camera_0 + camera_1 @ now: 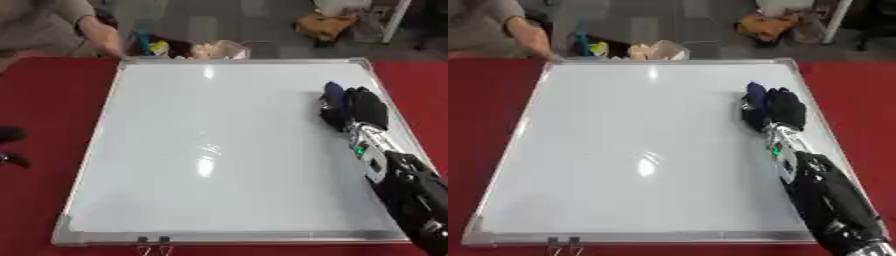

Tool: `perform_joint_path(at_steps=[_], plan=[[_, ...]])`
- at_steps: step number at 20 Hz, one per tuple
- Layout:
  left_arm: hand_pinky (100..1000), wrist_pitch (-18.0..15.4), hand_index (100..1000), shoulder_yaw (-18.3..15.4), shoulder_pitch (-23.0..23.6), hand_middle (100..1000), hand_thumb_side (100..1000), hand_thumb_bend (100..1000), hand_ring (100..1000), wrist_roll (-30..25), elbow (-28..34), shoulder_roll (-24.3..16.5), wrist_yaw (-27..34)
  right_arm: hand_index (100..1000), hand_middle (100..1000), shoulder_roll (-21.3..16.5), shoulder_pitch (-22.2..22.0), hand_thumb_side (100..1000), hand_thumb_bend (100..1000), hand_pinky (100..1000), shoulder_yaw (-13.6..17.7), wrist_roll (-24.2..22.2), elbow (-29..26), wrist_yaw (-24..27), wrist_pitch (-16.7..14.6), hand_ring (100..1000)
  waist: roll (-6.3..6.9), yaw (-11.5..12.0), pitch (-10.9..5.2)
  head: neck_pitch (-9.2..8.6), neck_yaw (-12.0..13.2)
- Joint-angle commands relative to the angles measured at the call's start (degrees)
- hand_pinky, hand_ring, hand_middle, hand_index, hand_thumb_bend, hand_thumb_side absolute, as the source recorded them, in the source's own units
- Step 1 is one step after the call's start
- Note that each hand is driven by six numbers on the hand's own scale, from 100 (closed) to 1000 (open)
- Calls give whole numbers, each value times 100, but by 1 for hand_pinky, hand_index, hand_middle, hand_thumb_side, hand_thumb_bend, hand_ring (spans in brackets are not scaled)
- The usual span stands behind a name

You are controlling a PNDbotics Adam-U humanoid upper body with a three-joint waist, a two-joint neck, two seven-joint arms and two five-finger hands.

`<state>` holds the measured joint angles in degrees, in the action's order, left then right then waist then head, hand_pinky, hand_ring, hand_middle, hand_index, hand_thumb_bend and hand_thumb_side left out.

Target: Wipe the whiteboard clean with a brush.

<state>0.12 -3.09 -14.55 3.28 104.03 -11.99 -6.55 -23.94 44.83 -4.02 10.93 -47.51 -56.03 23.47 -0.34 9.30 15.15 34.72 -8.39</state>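
Observation:
A large whiteboard (219, 150) with a silver frame lies flat on the red table and its surface looks blank, with only glare spots. My right hand (363, 107) rests on the board's right side, fingers curled round a dark blue brush (333, 95) that touches the surface. The right arm runs in from the lower right corner. At the left edge of the left eye view a dark bit of my left hand (10, 147) shows over the red table; its shape is unclear. A person's hand (109, 45) holds the board's far left corner.
The red table (48, 110) surrounds the board. Two small metal clips (153, 241) sit at the board's near edge. Beyond the far edge are a bag (219, 50) and clutter on the floor.

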Motion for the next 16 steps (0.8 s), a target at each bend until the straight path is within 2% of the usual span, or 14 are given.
perform_joint_path(at_steps=[1,16], plan=[[426,-9,607,-59,-20,533,945,248,698,20,82,-61,12,830,742,82,-109,1000,100,752,-91,-141,267,12,-51,777,40,2,-33,23,3],[426,-12,607,-36,-27,532,947,247,698,-5,84,-50,20,830,777,543,357,1000,100,774,-360,-631,523,-917,-497,790,25,118,-3,24,-62]])
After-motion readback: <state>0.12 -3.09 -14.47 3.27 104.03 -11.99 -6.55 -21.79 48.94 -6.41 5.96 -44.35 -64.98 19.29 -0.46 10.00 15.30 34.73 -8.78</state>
